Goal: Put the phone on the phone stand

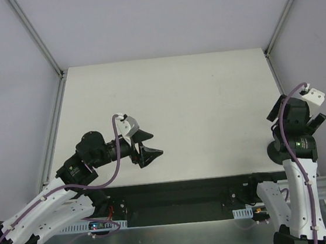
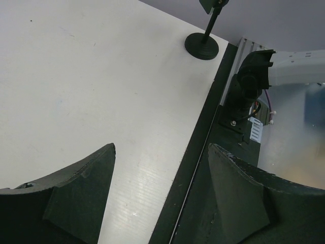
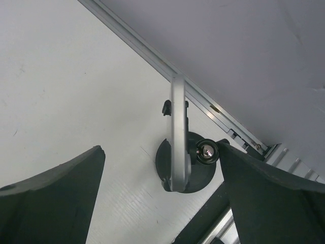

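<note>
My left gripper (image 2: pixel 161 147) hangs over the table's (image 1: pixel 165 86) near edge, left of the middle. Its jaws are spread well apart, and I have hold of nothing. Between its fingers I see only white tabletop and the dark strip (image 2: pixel 195 142) that runs along that edge.

My right gripper (image 3: pixel 160 148) is at the near right corner, pointing more level than down. Its jaws are also spread wide and grip nothing. The phone (image 3: pixel 177 132) stands between these two fingers, edge-on to my wrist camera, so it shows only as a thin silver-grey band with rounded ends. One finger is well clear of it. The other comes just beside a small metal-capped knob (image 3: pixel 207 151), and I cannot tell whether it touches.

The phone rests on the phone stand (image 3: pixel 195 175), whose round black base lies directly below it on the table, close to the near right corner. A small black clip (image 3: pixel 166 107) shows against the phone's side near its upper end.

Beyond the stand, a metal rail (image 3: pixel 147 53) runs along the table's right edge, with a grey wall (image 3: pixel 244 51) behind it. From above, the white table stretches on to its far edge.
</note>
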`<state>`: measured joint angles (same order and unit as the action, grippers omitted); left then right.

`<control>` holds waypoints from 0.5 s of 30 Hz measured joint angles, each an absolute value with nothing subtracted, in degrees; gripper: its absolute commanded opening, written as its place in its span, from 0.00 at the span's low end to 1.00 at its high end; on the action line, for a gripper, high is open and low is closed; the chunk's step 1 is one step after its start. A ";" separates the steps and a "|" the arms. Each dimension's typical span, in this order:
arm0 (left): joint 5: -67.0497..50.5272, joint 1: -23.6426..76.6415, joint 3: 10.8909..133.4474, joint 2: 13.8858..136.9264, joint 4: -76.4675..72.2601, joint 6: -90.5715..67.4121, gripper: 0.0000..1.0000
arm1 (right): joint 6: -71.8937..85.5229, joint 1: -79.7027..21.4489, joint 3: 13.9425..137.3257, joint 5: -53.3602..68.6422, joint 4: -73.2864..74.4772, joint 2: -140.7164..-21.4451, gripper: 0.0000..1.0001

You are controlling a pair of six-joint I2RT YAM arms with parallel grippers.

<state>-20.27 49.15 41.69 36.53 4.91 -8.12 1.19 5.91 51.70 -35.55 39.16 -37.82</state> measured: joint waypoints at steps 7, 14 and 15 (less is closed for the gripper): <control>-20.53 49.15 42.24 38.35 4.43 -8.38 0.72 | 0.75 3.79 55.20 -36.91 41.50 -38.13 0.96; -19.05 49.15 42.44 40.88 3.22 -9.89 0.74 | -2.44 -17.19 66.98 -51.09 44.40 -40.23 0.96; -18.52 49.15 42.65 41.50 3.22 -10.20 0.74 | -3.18 -21.61 68.55 -53.32 44.47 -40.88 0.96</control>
